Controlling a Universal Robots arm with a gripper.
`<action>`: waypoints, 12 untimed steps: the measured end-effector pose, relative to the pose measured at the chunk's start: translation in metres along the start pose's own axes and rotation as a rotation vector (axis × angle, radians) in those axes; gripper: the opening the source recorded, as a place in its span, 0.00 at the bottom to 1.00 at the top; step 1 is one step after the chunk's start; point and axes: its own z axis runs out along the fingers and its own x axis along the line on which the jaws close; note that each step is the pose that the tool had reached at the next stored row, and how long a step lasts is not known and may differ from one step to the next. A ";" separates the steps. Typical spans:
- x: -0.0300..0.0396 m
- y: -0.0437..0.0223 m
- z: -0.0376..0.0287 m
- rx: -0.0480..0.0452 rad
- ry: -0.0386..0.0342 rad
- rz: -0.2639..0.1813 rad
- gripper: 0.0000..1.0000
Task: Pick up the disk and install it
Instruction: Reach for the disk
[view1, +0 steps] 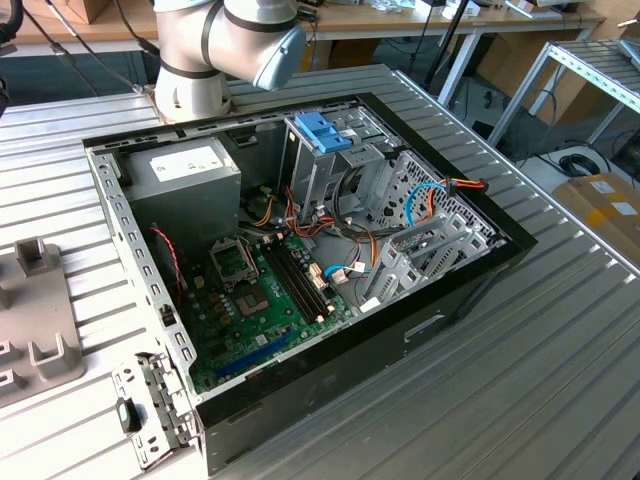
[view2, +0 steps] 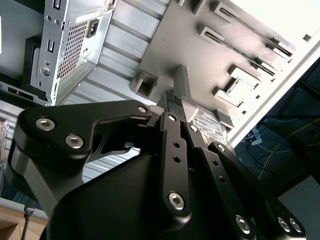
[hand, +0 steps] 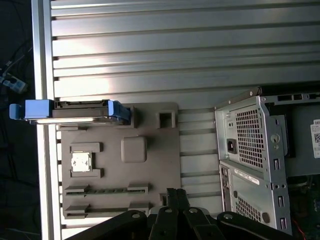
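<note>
My pincer (hand: 177, 196) is drawn narrow, pads together on nothing, its base hidden behind my own black linkage (hand: 150, 225) in the first wrist view. The disk (hand: 70, 111), grey metal framed in light-blue plastic, stands on edge at a corner of the grey moulded fixture plate (hand: 150, 165), beside the ribbed metal worktop's (hand: 175, 50) rim. In the exterior view the open computer case (view1: 300, 280) sits centre frame, with bare worktop at lower right.

Disk (hand: 75, 111) on edge at corner of grey fixture plate (hand: 150, 170)
</note>
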 end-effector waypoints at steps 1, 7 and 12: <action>0.0002 0.0000 0.0000 0.0000 0.0000 0.000 0.10; 0.0020 -0.0002 0.0000 0.0000 0.0000 0.000 0.10; 0.0038 -0.0003 0.0000 -0.0001 0.0000 0.000 0.10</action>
